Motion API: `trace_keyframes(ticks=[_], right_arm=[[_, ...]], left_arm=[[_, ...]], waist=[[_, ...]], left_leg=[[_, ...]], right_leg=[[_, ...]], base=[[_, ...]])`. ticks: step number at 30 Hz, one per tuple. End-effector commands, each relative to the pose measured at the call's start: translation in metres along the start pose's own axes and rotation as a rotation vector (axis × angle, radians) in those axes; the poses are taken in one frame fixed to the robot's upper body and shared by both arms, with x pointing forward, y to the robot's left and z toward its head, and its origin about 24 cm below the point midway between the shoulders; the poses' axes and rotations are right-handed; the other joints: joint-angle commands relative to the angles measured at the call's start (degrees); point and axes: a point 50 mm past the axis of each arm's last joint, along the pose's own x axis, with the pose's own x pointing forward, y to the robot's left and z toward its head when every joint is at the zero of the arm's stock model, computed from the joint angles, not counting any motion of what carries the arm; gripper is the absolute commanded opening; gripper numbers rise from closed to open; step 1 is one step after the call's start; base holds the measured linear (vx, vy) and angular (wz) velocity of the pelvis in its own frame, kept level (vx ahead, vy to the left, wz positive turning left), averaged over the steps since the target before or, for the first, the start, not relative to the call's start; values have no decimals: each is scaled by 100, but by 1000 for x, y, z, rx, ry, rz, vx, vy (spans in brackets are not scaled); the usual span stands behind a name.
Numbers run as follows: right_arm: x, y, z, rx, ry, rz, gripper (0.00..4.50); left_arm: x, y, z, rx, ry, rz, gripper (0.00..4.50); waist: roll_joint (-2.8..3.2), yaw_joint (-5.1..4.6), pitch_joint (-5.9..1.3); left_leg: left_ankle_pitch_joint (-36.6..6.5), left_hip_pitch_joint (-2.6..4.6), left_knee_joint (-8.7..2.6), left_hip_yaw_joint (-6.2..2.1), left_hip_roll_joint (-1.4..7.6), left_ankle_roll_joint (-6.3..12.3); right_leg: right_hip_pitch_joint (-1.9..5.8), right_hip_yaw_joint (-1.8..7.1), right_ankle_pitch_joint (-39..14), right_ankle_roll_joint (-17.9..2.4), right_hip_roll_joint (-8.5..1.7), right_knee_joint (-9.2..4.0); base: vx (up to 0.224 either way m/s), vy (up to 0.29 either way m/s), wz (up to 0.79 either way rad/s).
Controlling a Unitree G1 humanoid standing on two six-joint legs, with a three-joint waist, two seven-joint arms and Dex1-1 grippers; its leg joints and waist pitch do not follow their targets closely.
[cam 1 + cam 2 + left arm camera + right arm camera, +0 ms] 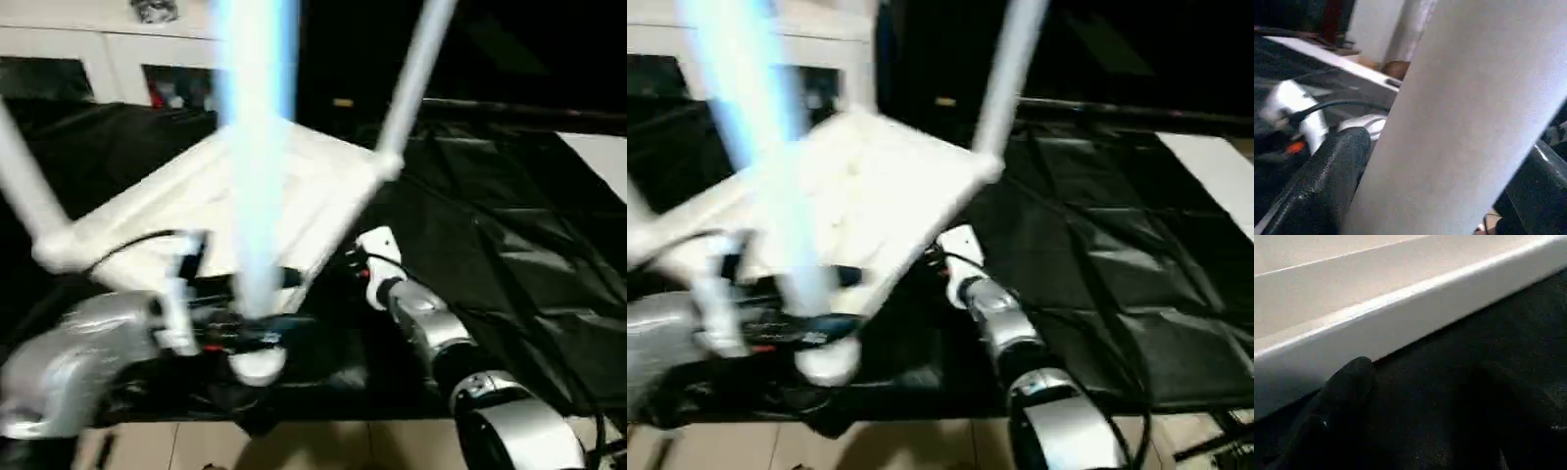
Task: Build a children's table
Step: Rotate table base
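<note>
While the left claw [1415, 196] is closed on the nearest leg [257, 166], one black finger [1322, 181] on each side, that leg should be kept upright and pressed squarely into its corner socket. Beyond it, the upturned table top [245, 196] rests on black sheeting [509, 245] over the bench. The right claw [1400, 431], just beside the top's rim, is half open. Behind stands a white cabinet [98, 49].
</note>
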Motion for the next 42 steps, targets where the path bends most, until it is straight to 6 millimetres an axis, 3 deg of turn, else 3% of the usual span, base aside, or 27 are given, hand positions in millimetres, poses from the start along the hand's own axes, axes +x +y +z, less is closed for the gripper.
trace_keyframes(ticks=[1,2,6,8,11,12,14,16,19,22,24,29,30,32,34,39,42], right_arm=[[9,18,15,-50,-46,96,373],[9,19,14,-57,-41,97,373],[9,17,14,-59,-38,82,373],[6,8,13,-56,-35,36,373],[5,3,13,-55,-33,5,373],[2,-7,13,-40,-38,-39,373],[-6,-25,13,-21,-52,-91,373],[-9,-30,13,-20,-57,-98,373],[-19,-46,13,-30,-70,-120,373],[-28,-58,13,-53,-80,-117,373],[-34,-64,14,-72,-84,-87,373],[-51,-66,14,-153,-73,126,373],[-56,-64,16,-182,-69,190,373],[-61,-62,15,-191,-53,252,373],[-65,-61,15,-199,-43,294,373],[-77,-58,15,-219,2,422,373],[-83,-56,15,-236,22,479,373]], left_arm=[[18,-3,2,22,2,-69,446],[30,1,2,48,0,-76,446],[47,8,2,82,-1,-52,446],[59,27,3,167,1,95,446],[63,37,4,212,4,172,446],[60,46,4,264,37,242,446],[50,60,2,319,103,360,446],[46,64,1,333,125,404,446],[34,80,-4,368,181,538,446],[29,80,-10,361,198,495,446],[27,78,-15,352,218,444,446],[13,79,-30,332,339,350,430],[7,83,-30,341,370,359,419],[0,88,-26,353,373,372,411],[-5,90,-24,359,390,371,391],[-29,95,-17,352,508,295,338],[-35,96,-18,352,592,237,324]], waist=[[97,51,-335],[113,42,-339],[95,46,-348],[90,49,-349],[74,69,-359],[157,53,-344],[132,56,-361],[146,75,-354],[128,96,-329],[120,101,-339],[142,105,-346],[156,145,-353],[193,160,-358],[172,158,-361],[169,182,-355],[183,206,-336],[196,231,-335]], left_leg=[[-1978,-14,-386,91,-137,-233],[-1927,-18,-383,85,-136,-224],[-1781,-11,-368,102,-128,-185],[-1811,-3,-360,103,-135,-154],[-1792,18,-357,107,-131,-117],[-1833,1,-371,98,-134,-136],[-1908,11,-352,97,-141,-118],[-1996,47,-345,103,-138,-99],[-2062,23,-350,98,-162,-85],[-2088,17,-345,87,-170,-86],[-2161,38,-343,85,-153,-80],[-2040,15,-357,92,-144,63],[-1957,20,-355,92,-139,68],[-1891,9,-354,94,-141,85],[-1902,29,-353,100,-135,108],[-1982,37,-375,85,-136,55],[-2016,45,-382,85,-109,20]], right_leg=[[272,137,-1656,-919,-156,-396],[279,125,-1678,-907,-156,-394],[287,135,-1458,-953,-158,-400],[290,129,-1517,-927,-160,-409],[285,132,-1537,-880,-164,-430],[287,119,-1502,-887,-146,-452],[291,117,-1568,-907,-153,-426],[263,113,-1673,-887,-141,-447],[271,94,-2065,-757,-133,-500],[264,80,-2423,-639,-156,-538],[231,80,-2333,-756,-153,-531],[274,96,-1756,-979,-123,-487],[276,103,-1591,-1041,-131,-466],[302,102,-1490,-1088,-135,-461],[290,103,-1492,-1135,-136,-474],[293,102,-1865,-1028,-155,-495],[281,108,-1795,-1073,-165,-480]], base=[[0,0,0],[0,0,0],[0,0,0],[0,0,0],[0,0,0],[0,0,0],[0,0,0],[0,0,0],[0,0,0],[0,0,0],[0,0,0],[0,0,0],[0,0,0],[0,0,0],[0,0,0],[0,0,0],[0,0,0]])
